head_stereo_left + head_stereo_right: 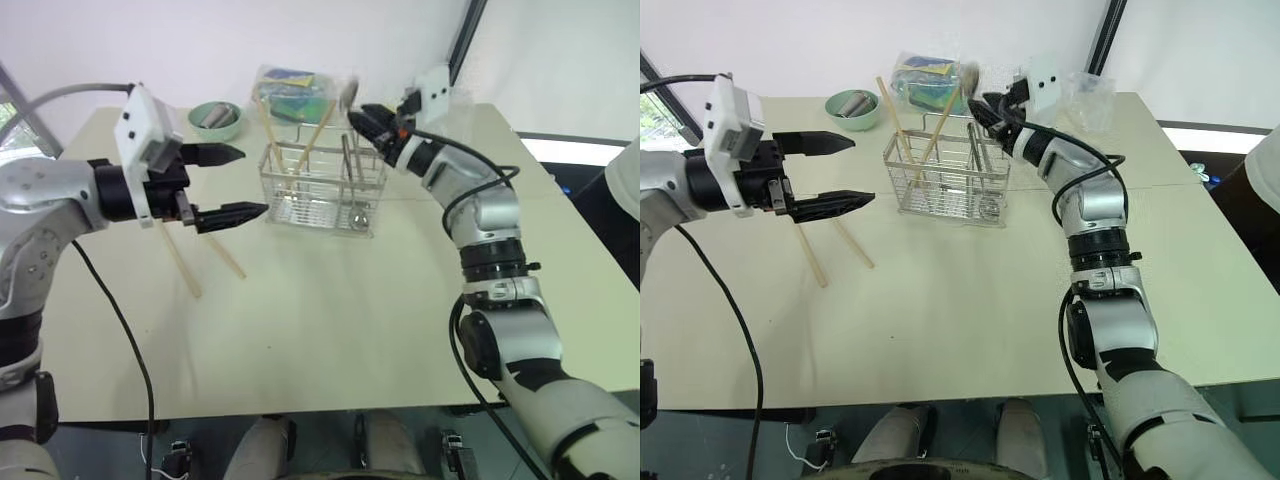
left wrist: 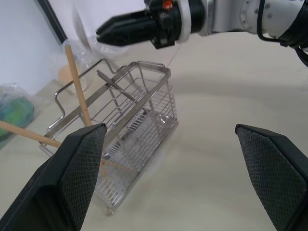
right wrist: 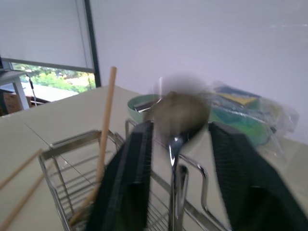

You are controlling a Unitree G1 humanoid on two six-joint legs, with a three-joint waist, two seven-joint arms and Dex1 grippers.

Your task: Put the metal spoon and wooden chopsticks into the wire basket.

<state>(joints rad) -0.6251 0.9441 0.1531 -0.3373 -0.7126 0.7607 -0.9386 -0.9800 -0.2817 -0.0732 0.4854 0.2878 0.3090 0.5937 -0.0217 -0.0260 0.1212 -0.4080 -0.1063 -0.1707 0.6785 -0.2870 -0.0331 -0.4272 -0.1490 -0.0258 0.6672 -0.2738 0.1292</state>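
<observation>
Table (image 1: 330,330): pale cream top, carrying every item listed below.
Wire basket (image 1: 322,188): chrome cutlery caddy, upright at the far centre of the table, raised handle along its far long side.
Wooden chopsticks, in basket (image 1: 268,128): two sticks stand tilted in the left compartment, spreading apart above the rim.
Wooden chopsticks, on table (image 1: 182,260): two more lie flat on the table, near and to the left of the basket, apart from it.
Metal spoon (image 3: 174,159): stands in a right-hand compartment of the basket, blurred bowl uppermost above the rim, handle down; it sits between the right pincer's fingers, and contact cannot be told.
Left pincer (image 1: 232,183): fingers spread wide, holding nothing, raised above the table just left of the basket, above the two loose sticks.
Right pincer (image 1: 985,105): above the basket's far right side, fingers parted on either side of the spoon's bowl; whether they still clasp it cannot be told.
Green bowl (image 1: 215,120): far left of the basket, well apart from it.
Clear plastic bag (image 1: 290,88): behind the basket, with coloured contents.
</observation>
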